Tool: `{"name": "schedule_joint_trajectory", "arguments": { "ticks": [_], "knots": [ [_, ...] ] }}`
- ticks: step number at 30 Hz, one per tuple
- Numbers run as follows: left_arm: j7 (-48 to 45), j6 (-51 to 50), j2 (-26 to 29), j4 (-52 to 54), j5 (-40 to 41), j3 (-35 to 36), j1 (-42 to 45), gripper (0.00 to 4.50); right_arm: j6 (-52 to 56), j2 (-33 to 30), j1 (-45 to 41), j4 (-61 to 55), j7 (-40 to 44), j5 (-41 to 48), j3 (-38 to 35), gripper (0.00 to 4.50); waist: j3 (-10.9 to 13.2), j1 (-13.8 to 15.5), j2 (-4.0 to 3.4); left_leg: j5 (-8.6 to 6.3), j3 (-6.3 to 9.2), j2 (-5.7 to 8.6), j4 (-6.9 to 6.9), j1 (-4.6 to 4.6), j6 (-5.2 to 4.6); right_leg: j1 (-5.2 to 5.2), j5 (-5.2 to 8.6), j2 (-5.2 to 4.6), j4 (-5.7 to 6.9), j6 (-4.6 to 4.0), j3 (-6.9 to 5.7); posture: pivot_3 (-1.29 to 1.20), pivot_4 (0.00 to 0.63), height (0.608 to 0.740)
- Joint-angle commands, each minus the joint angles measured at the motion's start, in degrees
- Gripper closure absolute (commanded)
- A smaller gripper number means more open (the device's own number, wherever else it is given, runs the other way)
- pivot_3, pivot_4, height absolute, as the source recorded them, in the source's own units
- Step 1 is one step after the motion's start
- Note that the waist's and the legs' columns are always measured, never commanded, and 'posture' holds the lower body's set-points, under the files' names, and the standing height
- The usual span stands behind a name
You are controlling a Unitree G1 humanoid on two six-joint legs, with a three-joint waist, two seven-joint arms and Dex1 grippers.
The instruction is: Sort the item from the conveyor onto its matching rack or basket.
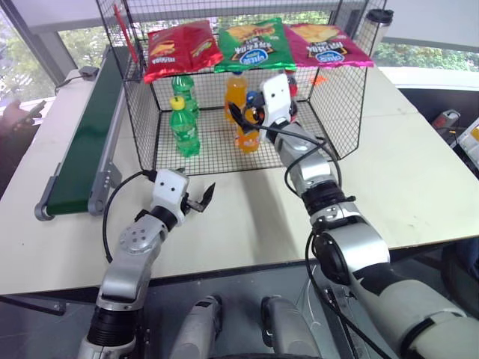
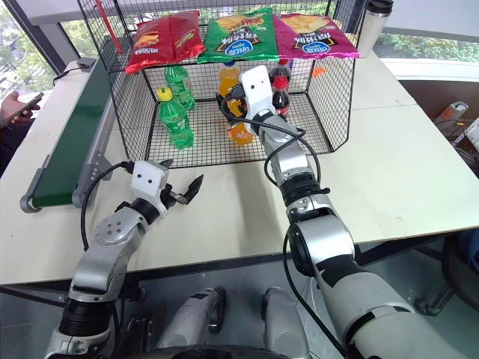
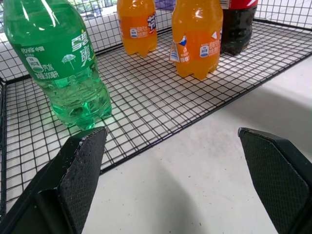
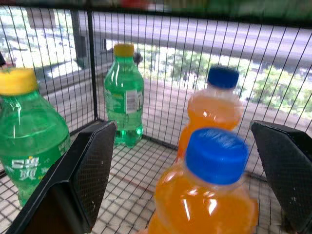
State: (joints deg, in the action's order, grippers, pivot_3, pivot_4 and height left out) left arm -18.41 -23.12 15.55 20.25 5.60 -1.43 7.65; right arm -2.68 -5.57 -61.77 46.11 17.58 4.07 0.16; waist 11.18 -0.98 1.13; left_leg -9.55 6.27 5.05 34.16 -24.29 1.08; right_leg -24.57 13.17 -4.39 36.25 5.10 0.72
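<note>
— While the right gripper [image 4: 183,170] hangs over the cage floor with its fingers spread wide and nothing gripped, where does the orange soda bottle [image 4: 204,195] stand?
— Upright on the mesh floor of the black wire cage [image 1: 142,120], near the open front edge, its capped top between that gripper's open fingers. A second orange bottle [image 4: 214,105] stands behind it, toward the back wall.
— What room is there around it?
— Two green bottles [image 1: 184,127] stand toward the cage's left wall, a dark cola bottle [image 2: 278,86] toward the right. Bare mesh lies between.
— And the left gripper [image 2: 183,193]?
— Open and empty, over bare table [image 1: 247,217] just outside the cage's front edge.
— The conveyor [image 1: 86,138]?
— Along the table's left edge, beside the cage, belt bare. Three chip bags [image 1: 254,45] lie across the top shelf.
</note>
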Motion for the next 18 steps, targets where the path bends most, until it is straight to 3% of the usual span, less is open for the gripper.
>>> {"name": "schedule_joint_trajectory", "arguments": {
  "ticks": [1,6,12,18],
  "knots": [
    [0.43,1.37,-0.57,0.86,0.11,-0.16,1.55,0.00,1.78,-1.91,0.54,-6.13,-0.51,0.43,-1.50,0.03,0.00,0.14,0.00,0.00,0.00,0.00,0.00,0.00,0.00,0.00,0.00,0.00,0.00,0.00,0.00,0.00,0.150,0.739],
    [-0.98,0.71,-0.76,1.16,1.36,-0.09,1.52,0.00,8.54,-4.17,5.22,-16.95,1.91,1.62,-1.17,0.03,-0.01,0.11,0.00,0.00,0.00,0.00,0.01,0.00,0.00,0.01,0.00,-0.01,0.00,0.00,0.00,0.00,0.150,0.739],
    [-5.40,-0.64,2.14,1.58,4.04,1.16,0.62,0.00,27.07,-12.60,23.90,-49.18,19.22,11.16,5.50,0.03,-0.02,0.21,-0.03,-0.01,0.01,-0.01,-0.02,-0.01,-0.01,0.00,0.00,-0.04,0.00,0.01,0.00,0.00,0.150,0.739],
    [-9.89,-1.22,5.76,1.92,8.17,3.58,-0.44,0.00,35.48,-20.78,36.44,-62.03,24.76,14.32,6.93,0.03,-0.02,0.24,-0.04,-0.02,0.01,-0.03,0.08,0.03,-0.02,0.10,0.14,-0.15,-0.02,-0.23,0.00,0.00,0.150,0.739]
  ]
}}
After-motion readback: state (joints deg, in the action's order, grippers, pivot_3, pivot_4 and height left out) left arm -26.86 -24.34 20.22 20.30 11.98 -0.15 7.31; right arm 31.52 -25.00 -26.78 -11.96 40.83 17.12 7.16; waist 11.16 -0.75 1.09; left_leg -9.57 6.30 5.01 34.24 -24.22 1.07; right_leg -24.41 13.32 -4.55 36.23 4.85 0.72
